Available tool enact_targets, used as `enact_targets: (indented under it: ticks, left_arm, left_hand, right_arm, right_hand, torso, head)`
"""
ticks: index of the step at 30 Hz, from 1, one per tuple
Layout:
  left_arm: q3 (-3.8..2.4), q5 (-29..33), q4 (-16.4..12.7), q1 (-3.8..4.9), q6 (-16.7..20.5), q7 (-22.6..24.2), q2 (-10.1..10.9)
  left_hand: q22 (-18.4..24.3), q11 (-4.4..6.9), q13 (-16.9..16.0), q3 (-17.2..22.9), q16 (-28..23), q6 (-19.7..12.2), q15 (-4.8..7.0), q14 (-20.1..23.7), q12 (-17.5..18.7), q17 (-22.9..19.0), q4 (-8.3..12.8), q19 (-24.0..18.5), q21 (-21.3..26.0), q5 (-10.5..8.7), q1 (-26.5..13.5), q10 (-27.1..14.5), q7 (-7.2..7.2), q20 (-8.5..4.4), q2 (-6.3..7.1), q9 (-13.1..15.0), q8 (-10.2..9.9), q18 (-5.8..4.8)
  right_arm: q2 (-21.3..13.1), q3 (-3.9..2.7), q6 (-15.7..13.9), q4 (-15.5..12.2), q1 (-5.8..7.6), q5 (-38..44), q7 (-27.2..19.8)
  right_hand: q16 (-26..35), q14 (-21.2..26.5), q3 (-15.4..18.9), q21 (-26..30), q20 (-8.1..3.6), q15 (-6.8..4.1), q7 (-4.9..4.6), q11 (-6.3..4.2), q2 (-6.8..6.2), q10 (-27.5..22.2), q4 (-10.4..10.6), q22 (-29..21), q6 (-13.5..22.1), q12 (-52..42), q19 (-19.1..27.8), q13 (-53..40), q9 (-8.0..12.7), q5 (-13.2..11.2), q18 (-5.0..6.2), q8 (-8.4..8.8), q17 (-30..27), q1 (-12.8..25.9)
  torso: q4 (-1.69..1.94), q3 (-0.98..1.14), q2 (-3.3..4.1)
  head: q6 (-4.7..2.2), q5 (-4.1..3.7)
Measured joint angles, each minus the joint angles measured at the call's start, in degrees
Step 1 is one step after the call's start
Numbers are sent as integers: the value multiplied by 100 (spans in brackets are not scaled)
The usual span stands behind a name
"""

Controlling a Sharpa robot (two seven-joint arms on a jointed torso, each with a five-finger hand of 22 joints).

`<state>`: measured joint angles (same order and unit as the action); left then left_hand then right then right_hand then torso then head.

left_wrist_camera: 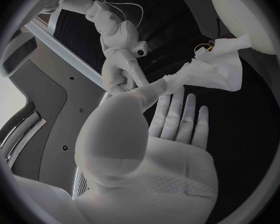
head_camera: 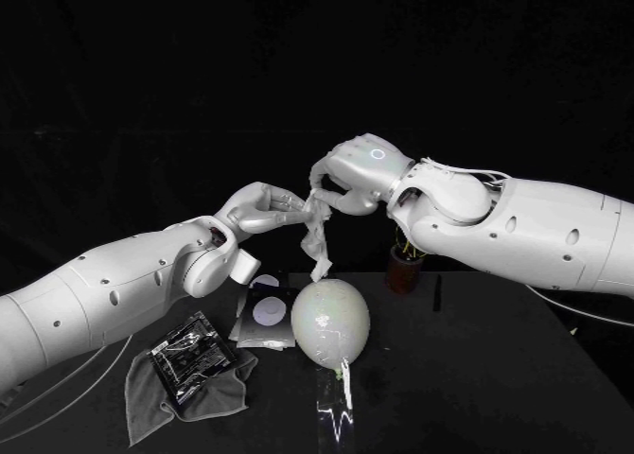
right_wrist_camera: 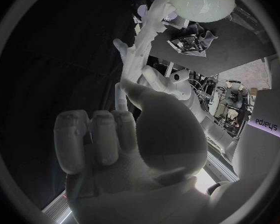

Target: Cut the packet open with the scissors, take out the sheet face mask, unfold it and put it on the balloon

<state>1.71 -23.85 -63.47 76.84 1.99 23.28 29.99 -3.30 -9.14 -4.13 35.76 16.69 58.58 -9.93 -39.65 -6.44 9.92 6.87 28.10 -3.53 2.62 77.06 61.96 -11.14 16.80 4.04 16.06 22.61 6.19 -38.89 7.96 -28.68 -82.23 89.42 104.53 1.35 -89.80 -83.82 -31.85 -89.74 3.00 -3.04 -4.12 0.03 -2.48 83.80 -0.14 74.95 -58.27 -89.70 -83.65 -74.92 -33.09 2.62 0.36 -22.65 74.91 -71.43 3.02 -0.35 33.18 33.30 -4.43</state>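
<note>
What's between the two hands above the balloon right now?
The sheet mask, bunched into a rope. The head view shows the left hand and right hand each holding it, its tail hanging toward the balloon.

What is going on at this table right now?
The left hand and right hand hold the mask together in the air above the balloon. The mask hangs down twisted, not yet spread out, its lower end just at the balloon's top. The packet lies aside on a grey cloth.

Twisted sheet mask (right_wrist_camera: 140, 45) pinched in right robot hand (right_wrist_camera: 127, 134), reaching toward pale balloon (right_wrist_camera: 196, 0)
</note>
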Motion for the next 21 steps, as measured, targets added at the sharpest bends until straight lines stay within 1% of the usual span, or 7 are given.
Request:
enact_targets:
  ticks: [2, 6, 8, 13, 16, 19, 21]
  left_arm:
    - [0, 13, 10, 8, 37, -11, -1]
    - [2, 45, 23, 57, 130, -33, 16]
    - [3, 55, 24, 102, 180, -46, 30]
    - [3, 54, 25, 239, 262, -105, 48]
    - [3, 23, 25, 333, 278, -178, 54]
    - [3, -35, 24, 397, 276, -282, 55]
    - [5, -75, 25, 428, 263, -368, 54]
  left_hand:
    - [-1, 2, 4, 40, 36, -11, 0, 0, 0, 19, 24, 53, -1, -2, 0, 4, 10, -10, 0, 0, 59, 0]
    - [-14, 8, 7, 75, 112, -25, 0, 0, 0, 48, 29, 196, -21, -13, 0, 48, 20, -3, 0, 0, 112, -1]
    - [-40, 23, 7, 112, 187, -26, 9, -9, 0, 79, 63, 405, -59, -23, -1, 104, 21, -6, 1, 0, 167, -1]
    - [-72, 54, 5, 166, 376, -36, 20, -20, 0, 162, 87, 743, -104, 0, -34, 178, 30, -11, 102, 0, 274, -2]
    - [-105, 90, -16, 190, 622, -56, 103, -103, -21, 272, 111, 1002, -191, 1, -25, 273, 51, -17, 149, 0, 333, -2]
    - [-110, 115, -45, 190, 910, -57, 112, -112, -57, 413, 111, 1084, -192, 1, -54, 402, 51, -22, 178, 0, 380, -3]
    - [-110, 121, -56, 190, 988, -57, 112, -112, -69, 447, 111, 1084, -192, 1, -55, 429, 51, -21, 179, 0, 380, -3]
  right_arm:
    - [-6, 2, 2, 14, -2, -9, 0]
    - [-27, 11, 4, 46, -14, -45, 0]
    - [-36, 14, 4, 80, -28, -77, 0]
    - [-27, 19, -8, 210, -59, -179, 2]
    - [-12, 20, -33, 263, -72, -265, 1]
    - [7, 21, -76, 299, -77, -360, -2]
    - [19, 21, -110, 326, -82, -425, -5]
  right_hand:
    - [0, 0, 0, 0, 0, 0, 1, 0, 0, 0, 0, 0, 0, 1, 0, -1, 0, 0, 0, -6, 0, 0]
    - [3, 0, 0, 1, 0, 0, 3, 0, 0, 0, 0, -1, 2, 7, 0, -2, 0, 0, 0, -7, 4, 1]
    - [4, 0, 0, 4, 0, 0, 9, 0, -1, 0, 0, -2, 8, -10, 0, -3, 0, 0, 0, -6, 4, 1]
    - [5, 0, 0, 6, 0, 0, 10, 0, -1, 0, 0, -4, 9, -11, 0, -3, 0, -3, 0, -6, 4, 1]
    - [6, 0, 0, 9, 0, 0, 10, 0, -2, 0, 0, -4, 9, -11, 0, -3, 0, -7, 0, -5, 4, 1]
    - [20, 0, 0, 11, 0, 0, 11, 0, -2, 0, 0, -4, 10, -11, 0, -2, 0, -10, 0, -2, 4, 2]
    - [12, 0, 0, 11, 0, 0, 11, 0, -2, 0, 0, -3, 10, -10, 0, -1, 0, -11, 1, 9, 3, 2]
  torso:
    - [-1, -1, -1]
    - [-1, 1, -1]
    - [-1, 1, -4]
    - [1, 5, -7]
    - [2, 5, -7]
    - [3, 8, -7]
    - [3, 9, -7]
  head:
    - [-5, 1]
    - [-11, -1]
    - [-12, -7]
    - [-12, -3]
    - [-18, 2]
    - [-23, 2]
    - [-25, 2]
